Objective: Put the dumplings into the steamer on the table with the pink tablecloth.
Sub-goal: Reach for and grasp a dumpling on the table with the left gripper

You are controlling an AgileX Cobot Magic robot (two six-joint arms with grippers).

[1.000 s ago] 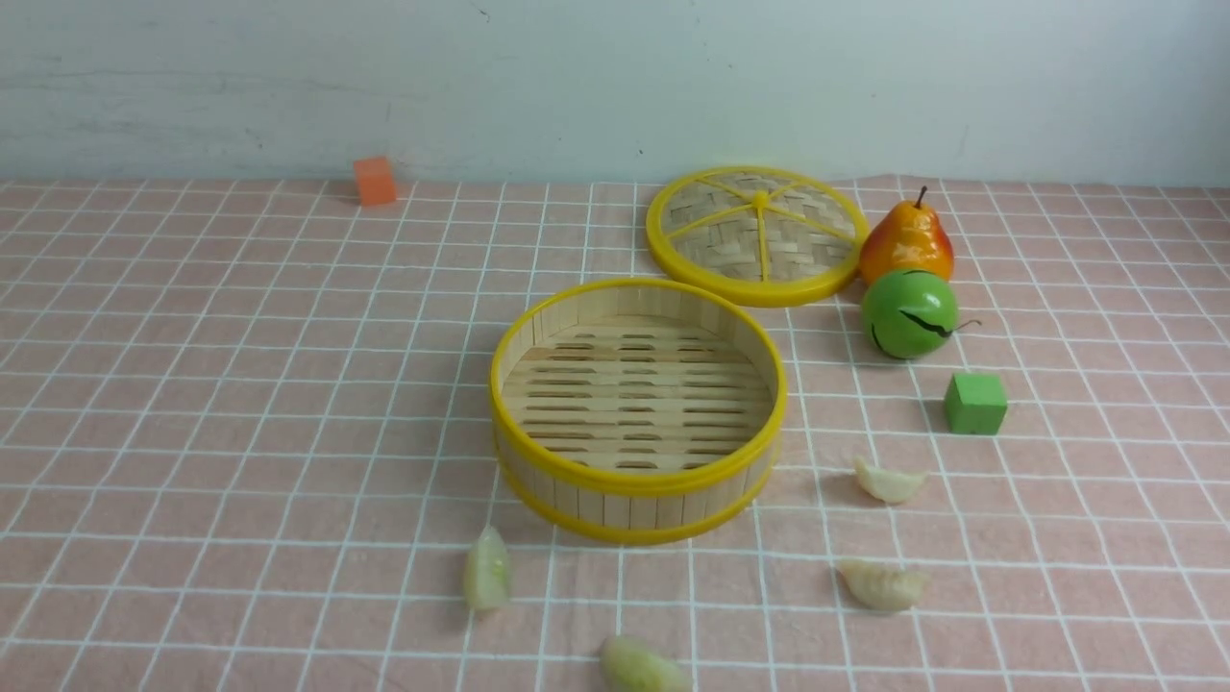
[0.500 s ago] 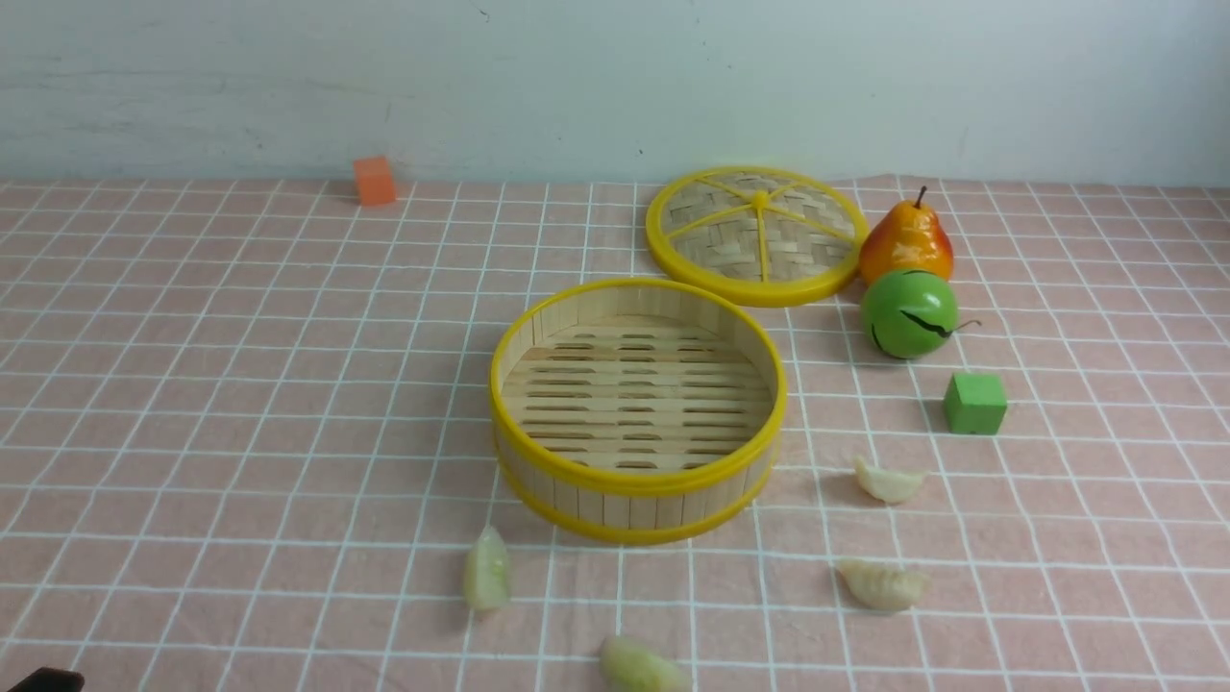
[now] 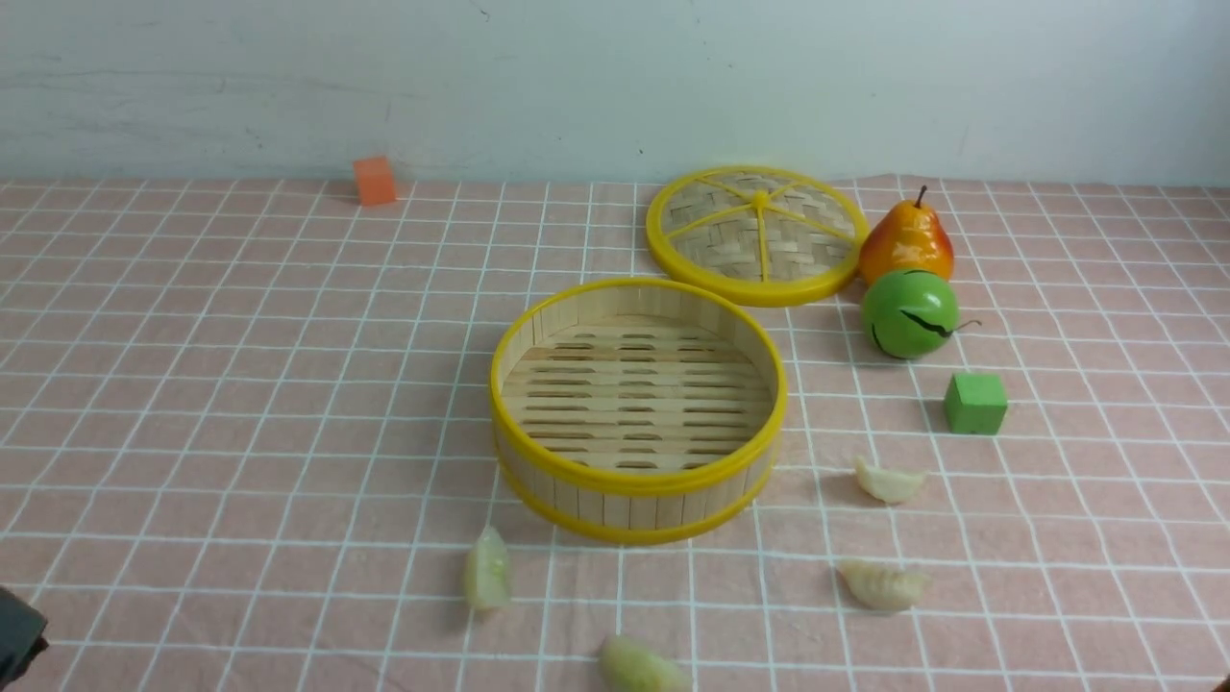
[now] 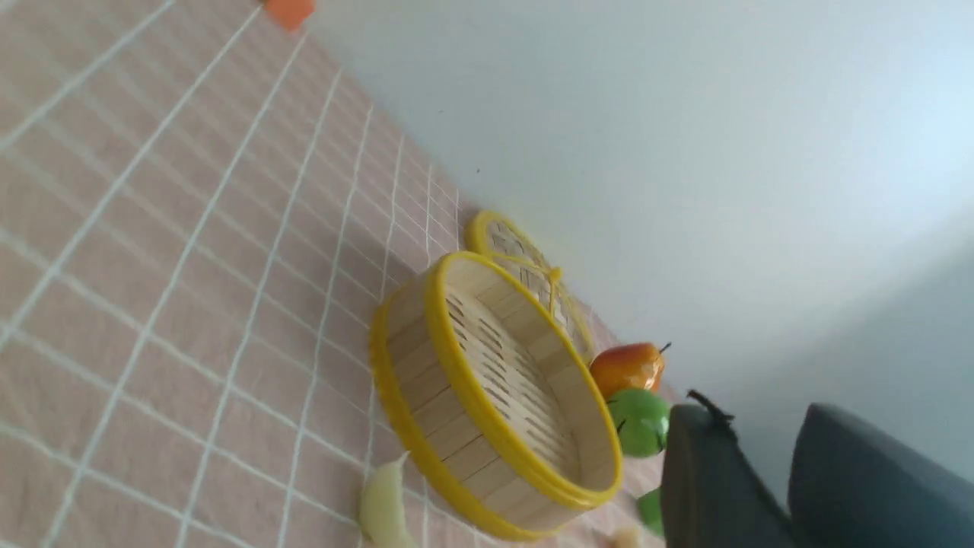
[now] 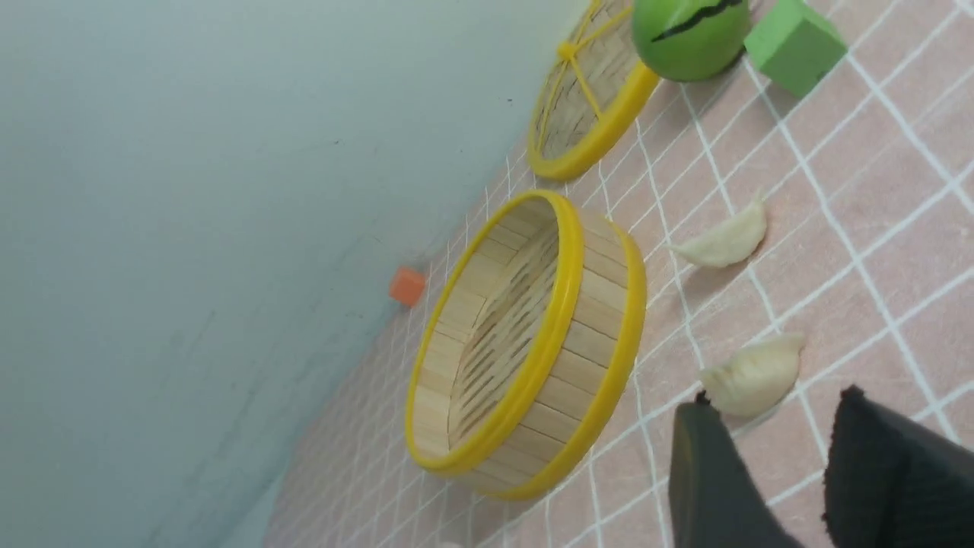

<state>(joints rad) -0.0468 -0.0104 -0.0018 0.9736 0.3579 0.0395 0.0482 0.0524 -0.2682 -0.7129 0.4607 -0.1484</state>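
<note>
Nearby steamer [image 3: 637, 485]: lid [image 3: 756, 235], pear [image 3: 906, 242], green cube [image 3: 975, 403]

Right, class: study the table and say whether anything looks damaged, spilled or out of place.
The green fruit bears a dark jagged line like a crack. The lid lies off the steamer, and four dumplings sit scattered on the cloth, none inside.

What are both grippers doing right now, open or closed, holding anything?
Left gripper: open, holding nothing.
Right gripper: open, holding nothing.
</note>
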